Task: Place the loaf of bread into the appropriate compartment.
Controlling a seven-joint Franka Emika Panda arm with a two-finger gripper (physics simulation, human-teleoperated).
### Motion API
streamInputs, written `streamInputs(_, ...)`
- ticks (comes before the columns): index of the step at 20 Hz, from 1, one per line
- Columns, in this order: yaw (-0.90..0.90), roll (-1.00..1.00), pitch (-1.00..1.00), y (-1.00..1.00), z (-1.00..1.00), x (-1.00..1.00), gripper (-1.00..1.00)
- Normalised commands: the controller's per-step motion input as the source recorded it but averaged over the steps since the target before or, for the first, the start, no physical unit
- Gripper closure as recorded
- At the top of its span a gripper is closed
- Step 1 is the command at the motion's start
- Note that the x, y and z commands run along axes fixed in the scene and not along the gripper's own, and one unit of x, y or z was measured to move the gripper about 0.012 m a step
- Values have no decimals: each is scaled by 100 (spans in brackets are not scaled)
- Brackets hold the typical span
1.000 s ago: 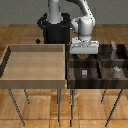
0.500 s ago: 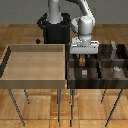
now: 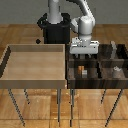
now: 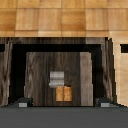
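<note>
The white Franka arm's claw (image 3: pixel 83 56) hangs over the dark-brown four-part wooden bin (image 3: pixel 97 82), above the near cell on the exterior view's left side of that bin. In the wrist view its two grey fingertips (image 4: pixel 21 103) stand wide apart at the two sides of the picture with nothing between them, so the claw is spread and grips nothing. The tiny brown, roughly cube-shaped loaf of bread (image 4: pixel 63 93) lies on the dark wooden floor of a compartment (image 4: pixel 37 75), just beside a small low grey cube (image 4: pixel 57 78); the two look to be touching or nearly so, though the render is too coarse to be sure. In the exterior view the loaf (image 3: pixel 82 71) shows as a small brown block beside the grey cube (image 3: pixel 80 67), in the bin's left part just under the claw, but the blur hides exactly which side of the divider it sits on. A taller grey shape (image 3: pixel 113 49) stands in the far right cell, and another small grey piece (image 3: pixel 115 69) sits in the near right cell. To the exterior view's left of the bin stands the light tan undivided wooden tray (image 3: pixel 35 79), both carried on thin metal legs over the wooden plank floor (image 3: pixel 20 35).
</note>
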Motion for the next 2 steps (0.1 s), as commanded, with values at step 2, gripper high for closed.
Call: streamInputs(2,0,0,0,0,0,0,-100)
